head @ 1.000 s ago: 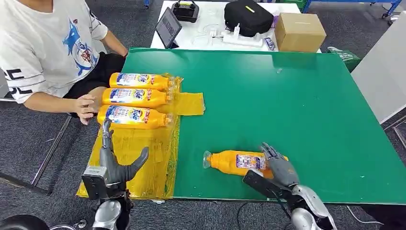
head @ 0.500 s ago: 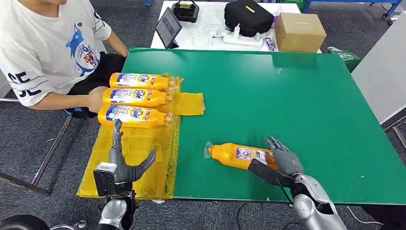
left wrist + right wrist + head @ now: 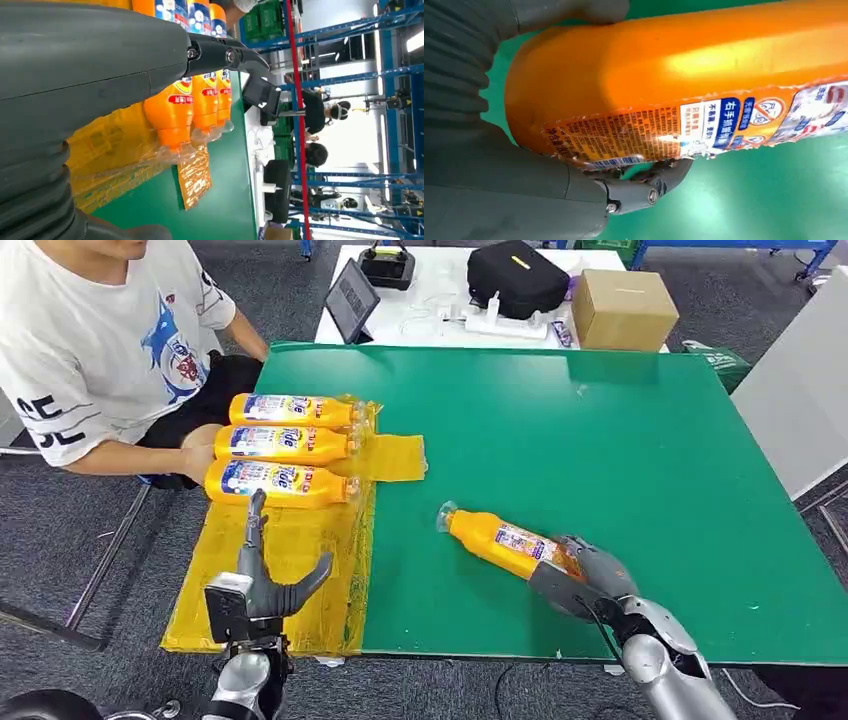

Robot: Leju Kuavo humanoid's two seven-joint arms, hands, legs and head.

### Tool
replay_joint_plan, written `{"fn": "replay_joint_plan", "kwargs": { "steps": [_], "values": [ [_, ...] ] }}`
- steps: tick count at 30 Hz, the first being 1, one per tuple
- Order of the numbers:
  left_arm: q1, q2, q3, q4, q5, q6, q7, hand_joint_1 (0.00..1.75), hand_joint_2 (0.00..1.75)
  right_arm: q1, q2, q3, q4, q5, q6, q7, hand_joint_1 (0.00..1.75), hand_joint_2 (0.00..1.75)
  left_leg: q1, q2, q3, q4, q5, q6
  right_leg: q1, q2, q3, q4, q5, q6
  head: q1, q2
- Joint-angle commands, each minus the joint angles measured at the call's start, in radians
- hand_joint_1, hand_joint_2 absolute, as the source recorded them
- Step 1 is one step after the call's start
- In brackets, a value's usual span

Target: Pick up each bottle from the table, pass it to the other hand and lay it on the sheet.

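My right hand (image 3: 588,575) grips the base end of an orange bottle (image 3: 503,542) over the green table (image 3: 600,440), its clear cap pointing up-left; the wrist view shows the bottle (image 3: 684,75) held between thumb and fingers (image 3: 644,187). Three more orange bottles (image 3: 285,445) lie side by side on the yellow sheet (image 3: 290,570) at the table's left edge, and also appear past my left hand as bottles (image 3: 192,100). My left hand (image 3: 262,575) hovers open over the sheet, just below the nearest bottle.
A person in a white shirt (image 3: 90,340) sits at the left, one hand (image 3: 195,460) by the bottle bases. Behind the green table stands a white table (image 3: 440,300) with a tablet, a black bag and a cardboard box (image 3: 625,305).
My right hand has closed on the bottle and turned it, swinging its cap away from me. My left hand sank slightly toward the laid bottles. The person's hand stayed near the bottles.
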Motion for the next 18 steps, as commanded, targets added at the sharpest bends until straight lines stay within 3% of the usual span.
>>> {"fn": "replay_joint_plan", "kwargs": {
  "steps": [1,4,5,6,7,12,13,14,15,18],
  "values": [
    [-0.039,0.007,-0.011,0.092,0.012,-0.006,0.006,0.00,1.75,0.051,0.002,0.000,0.052,-0.044,0.020,-0.001,1.75,1.75,0.001,-0.002,0.003,-0.001,0.000,-0.001,0.001,-0.003,0.004,-0.002,-0.001,-0.001,0.000,0.000],
    [-0.040,0.004,-0.017,0.095,0.016,-0.009,0.006,0.00,1.75,0.070,0.011,-0.016,0.035,-0.081,0.018,-0.023,1.75,1.75,0.001,-0.003,0.004,-0.002,-0.001,-0.001,0.002,-0.004,0.006,-0.002,-0.001,-0.002,0.000,0.000],
    [-0.036,0.001,-0.020,0.089,0.023,-0.013,0.006,0.00,1.75,0.085,0.057,-0.054,0.004,-0.111,-0.037,-0.085,1.75,1.75,0.001,-0.003,0.004,-0.001,0.000,-0.001,0.001,-0.004,0.005,-0.002,-0.001,-0.001,0.000,0.000],
    [-0.033,0.000,-0.022,0.084,0.024,-0.014,0.007,0.00,1.75,0.084,0.065,-0.048,-0.006,-0.104,-0.039,-0.078,1.75,1.75,0.001,-0.003,0.004,-0.002,-0.001,-0.001,0.002,-0.005,0.006,-0.003,-0.001,-0.002,0.000,0.000],
    [-0.021,-0.004,-0.025,0.060,0.037,-0.023,0.014,0.00,1.75,0.084,0.143,-0.091,-0.050,-0.083,-0.165,-0.150,1.75,1.75,0.001,-0.002,0.003,-0.001,0.000,-0.001,0.001,-0.003,0.004,-0.001,-0.001,-0.001,0.000,0.000],
    [-0.011,-0.004,-0.027,0.040,0.042,-0.026,0.025,0.00,1.75,0.076,0.168,-0.088,-0.083,-0.058,-0.183,-0.125,1.75,1.75,0.000,0.002,-0.001,0.000,-0.001,-0.001,0.001,0.001,0.000,0.000,0.000,-0.001,0.000,0.000],
    [-0.002,-0.007,-0.030,0.025,0.081,-0.070,0.053,0.00,1.75,0.076,0.253,-0.159,-0.126,-0.061,-0.393,-0.278,1.75,1.75,0.001,0.004,0.002,0.000,-0.003,-0.002,0.002,0.002,0.002,0.001,-0.001,-0.003,-0.001,0.000],
    [0.008,-0.008,-0.039,0.007,0.083,-0.073,0.056,0.00,1.75,0.071,0.276,-0.150,-0.149,-0.039,-0.403,-0.259,1.75,1.75,0.000,0.002,0.000,0.000,-0.001,-0.001,0.001,0.001,0.000,0.001,-0.001,-0.002,-0.001,0.000],
    [0.012,-0.009,-0.053,-0.003,0.127,-0.120,0.093,0.00,1.75,0.077,0.343,-0.185,-0.219,-0.049,-0.571,-0.361,1.75,1.75,0.001,0.002,0.001,0.000,-0.002,-0.001,0.001,0.000,0.001,0.000,-0.002,-0.002,0.000,0.000],
    [0.015,-0.010,-0.098,-0.020,0.189,-0.160,0.135,0.00,1.75,0.106,0.394,-0.181,-0.372,-0.067,-0.689,-0.397,1.75,1.75,0.000,0.002,-0.006,0.001,0.000,-0.001,0.000,0.002,-0.006,0.003,0.000,-0.001,0.000,0.000]
  ]
}}
